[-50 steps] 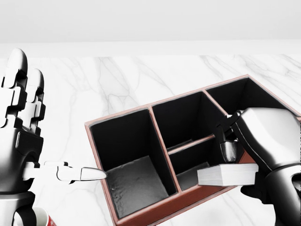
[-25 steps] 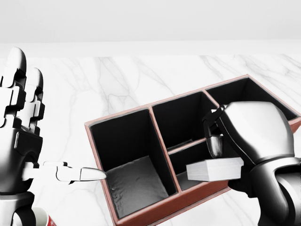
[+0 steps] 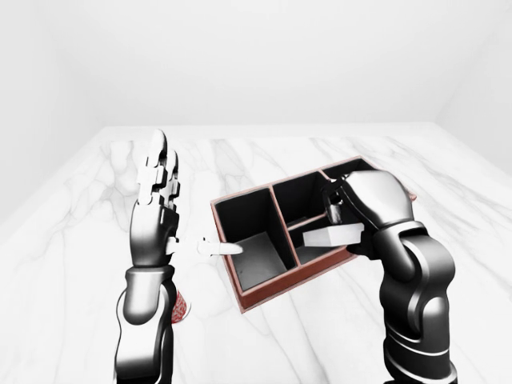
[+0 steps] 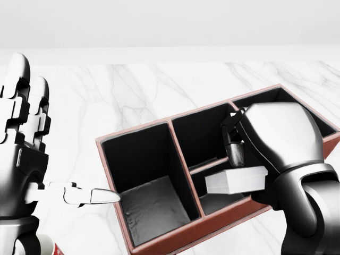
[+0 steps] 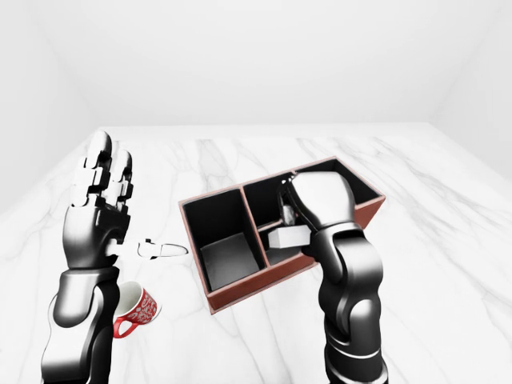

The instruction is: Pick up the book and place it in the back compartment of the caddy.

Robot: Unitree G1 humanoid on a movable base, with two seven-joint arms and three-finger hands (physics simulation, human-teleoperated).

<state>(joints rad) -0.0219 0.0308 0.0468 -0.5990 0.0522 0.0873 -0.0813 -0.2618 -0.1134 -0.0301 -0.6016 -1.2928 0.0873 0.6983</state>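
Book [image 4: 236, 180] first, in the head view: my right hand [image 4: 276, 149] has its fingers [image 4: 234, 151] pinching the white block flat, and it hangs over the caddy [image 4: 159, 241], above the small lower-middle compartment and just short of the low divider. The caddy's brown rim runs slantwise across the marble bench [image 4: 106, 90]. My left hand [image 4: 24, 143] stands upright at the left edge, its fingers spread, thumb pointing toward the caddy's big left compartment and holding nothing.

Over to the left-eye view. It shows the whole layout: one large compartment on the left, two stacked ones in the middle, and another at the far right mostly hidden behind my right hand. The book sits level, clear of the walls as far as I can judge.

Last, the right-eye view. A red patterned mug [image 5: 134, 312] stands on the bench below my left hand, well apart from the caddy.

My worry from here is dropping into the wrong slot. The book hovers over the nearer middle pocket, so I judge that letting go now would land it there rather than in the back one. Held flat, it could also bridge the divider and rest on the rims instead of sliding in. My own hand hides much of the target, so a corner may catch unseen.
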